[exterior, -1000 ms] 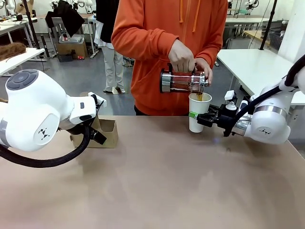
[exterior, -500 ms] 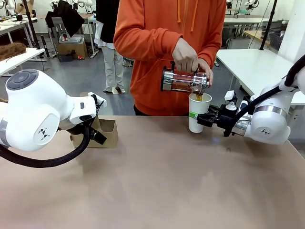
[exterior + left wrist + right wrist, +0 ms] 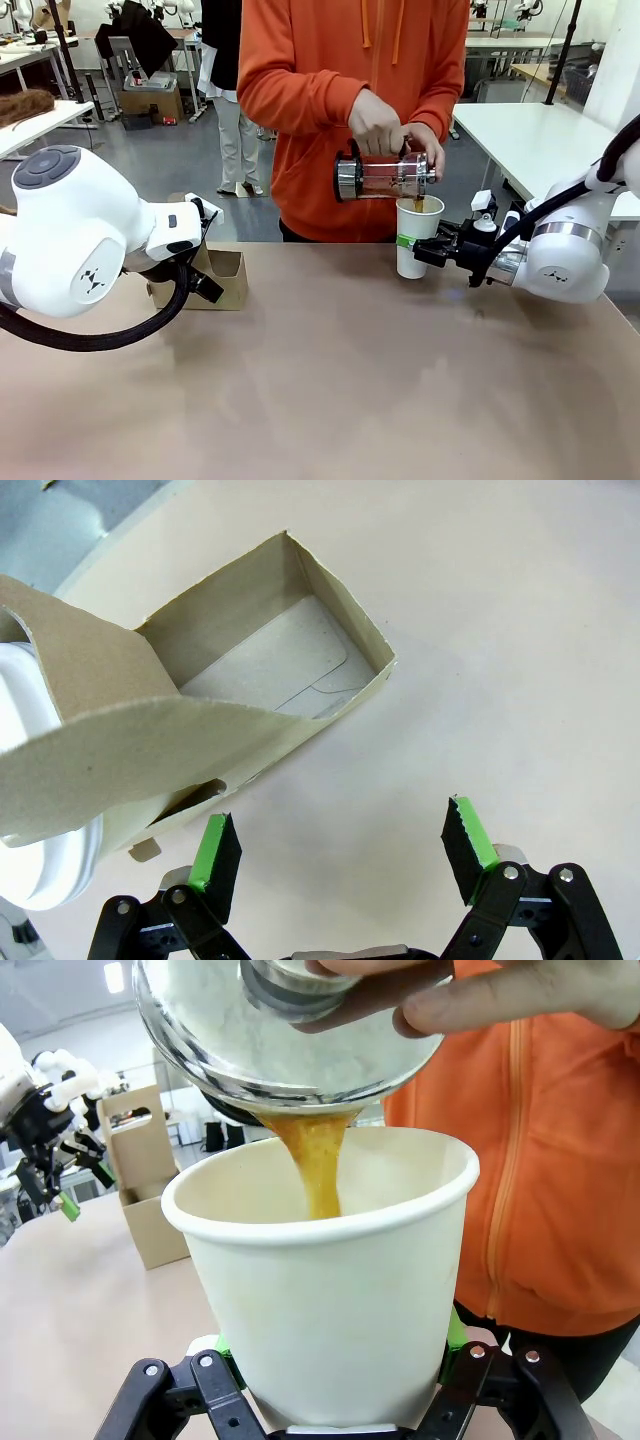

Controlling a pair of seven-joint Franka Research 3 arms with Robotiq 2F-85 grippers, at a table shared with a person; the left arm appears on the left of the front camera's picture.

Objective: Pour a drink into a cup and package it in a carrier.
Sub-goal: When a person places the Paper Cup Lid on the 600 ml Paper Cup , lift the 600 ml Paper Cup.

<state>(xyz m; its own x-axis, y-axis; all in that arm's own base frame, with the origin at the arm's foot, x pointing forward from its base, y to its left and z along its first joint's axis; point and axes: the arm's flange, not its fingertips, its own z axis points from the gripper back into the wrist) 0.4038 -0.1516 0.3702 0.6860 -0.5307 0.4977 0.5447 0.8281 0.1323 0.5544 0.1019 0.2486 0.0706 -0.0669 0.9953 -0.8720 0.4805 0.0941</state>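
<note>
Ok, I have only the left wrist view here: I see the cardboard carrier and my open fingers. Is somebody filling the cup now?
Observer: Yes. The person's hand tilts a glass pitcher, and the drink streams into the cup.
Operator: Who holds the cup?
Observer: The right arm's fingers are shut on it, one pad on each side, and the cup stands upright.
Operator: Is it close to my carrier?
Observer: No. The carrier sits toward the robot's left side of the table, well apart from the cup.
</note>
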